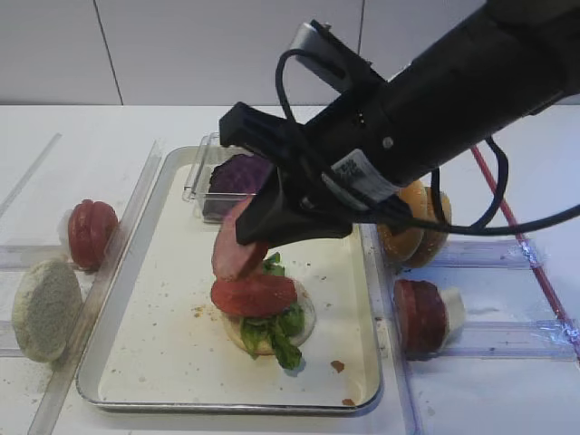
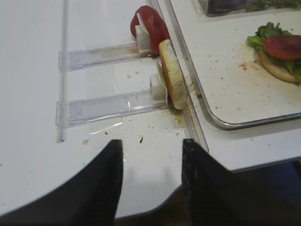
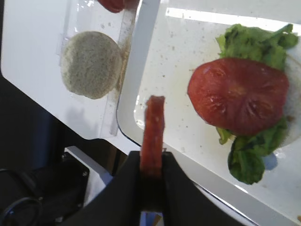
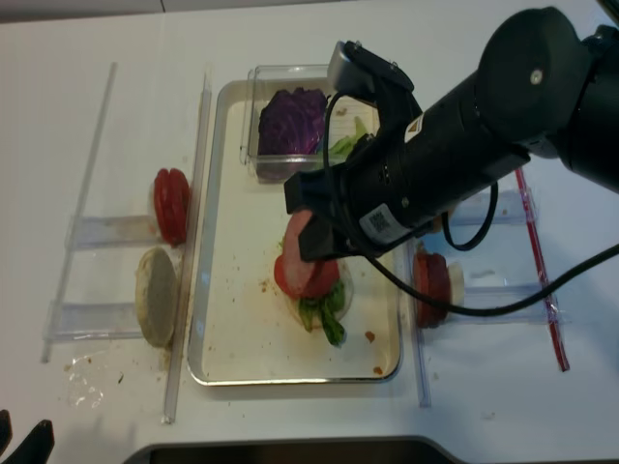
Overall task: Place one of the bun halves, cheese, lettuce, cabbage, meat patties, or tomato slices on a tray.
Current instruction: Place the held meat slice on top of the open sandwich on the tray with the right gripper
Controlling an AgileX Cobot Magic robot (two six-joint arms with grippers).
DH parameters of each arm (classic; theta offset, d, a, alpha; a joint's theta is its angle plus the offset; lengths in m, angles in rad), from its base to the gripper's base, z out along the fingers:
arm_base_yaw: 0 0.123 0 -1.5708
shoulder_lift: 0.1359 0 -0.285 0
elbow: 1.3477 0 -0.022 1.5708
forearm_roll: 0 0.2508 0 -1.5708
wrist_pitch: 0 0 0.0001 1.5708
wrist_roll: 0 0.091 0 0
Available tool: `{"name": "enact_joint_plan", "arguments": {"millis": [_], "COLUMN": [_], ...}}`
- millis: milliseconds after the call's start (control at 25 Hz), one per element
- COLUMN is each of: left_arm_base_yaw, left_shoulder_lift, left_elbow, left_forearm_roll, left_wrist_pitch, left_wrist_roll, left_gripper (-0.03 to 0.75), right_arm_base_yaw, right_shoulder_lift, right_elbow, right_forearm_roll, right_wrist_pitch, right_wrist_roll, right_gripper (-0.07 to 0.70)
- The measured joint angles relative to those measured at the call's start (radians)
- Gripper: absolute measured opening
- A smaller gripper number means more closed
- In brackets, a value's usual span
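My right gripper (image 1: pixel 258 237) is shut on a meat patty (image 1: pixel 236 245), a pinkish-brown disc held on edge (image 3: pixel 154 127) just above the metal tray (image 1: pixel 163 335). Right below and beside it, on the tray, a tomato slice (image 1: pixel 254 294) lies on green lettuce (image 1: pixel 281 340) over a bun half (image 2: pixel 277 70). Purple cabbage (image 1: pixel 240 172) sits in a clear box at the tray's far end. My left gripper (image 2: pixel 151 146) hangs open and empty over the table's front left edge (image 4: pixel 24 440).
Left of the tray, clear racks hold tomato slices (image 1: pixel 91 234) and a pale bun half (image 1: pixel 45 308). Right of it stand golden buns (image 1: pixel 415 231) and more patties (image 1: pixel 420 313). A red strip (image 1: pixel 521 245) lies at the far right.
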Motion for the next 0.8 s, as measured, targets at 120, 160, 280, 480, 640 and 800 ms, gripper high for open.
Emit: {"name": "enact_joint_plan", "arguments": {"millis": [120, 160, 280, 480, 640, 800], "left_arm_base_yaw": [0.000, 0.000, 0.000, 0.000, 0.000, 0.000], "left_shoulder_lift": [0.000, 0.000, 0.000, 0.000, 0.000, 0.000], "left_elbow": [0.000, 0.000, 0.000, 0.000, 0.000, 0.000], "left_forearm_roll": [0.000, 0.000, 0.000, 0.000, -0.001, -0.002], "left_wrist_pitch": [0.000, 0.000, 0.000, 0.000, 0.000, 0.000], "left_wrist_roll": [0.000, 0.000, 0.000, 0.000, 0.000, 0.000], "left_gripper": [0.285, 0.285, 0.285, 0.285, 0.285, 0.285], "right_arm_base_yaw": [-0.051, -0.068, -0.110, -0.140, -0.162, -0.209], "right_shoulder_lift": [0.025, 0.033, 0.051, 0.080, 0.096, 0.104], "right_elbow": [0.000, 0.000, 0.002, 0.021, 0.123, 0.221], "right_forearm_roll": [0.145, 0.188, 0.261, 0.330, 0.527, 0.720], "right_wrist_pitch": [0.032, 0.046, 0.082, 0.118, 0.138, 0.198], "right_wrist_roll": [-0.128, -0.165, -0.242, -0.332, -0.498, -0.671], "right_gripper": [0.126, 0.126, 0.126, 0.126, 0.126, 0.125]}}
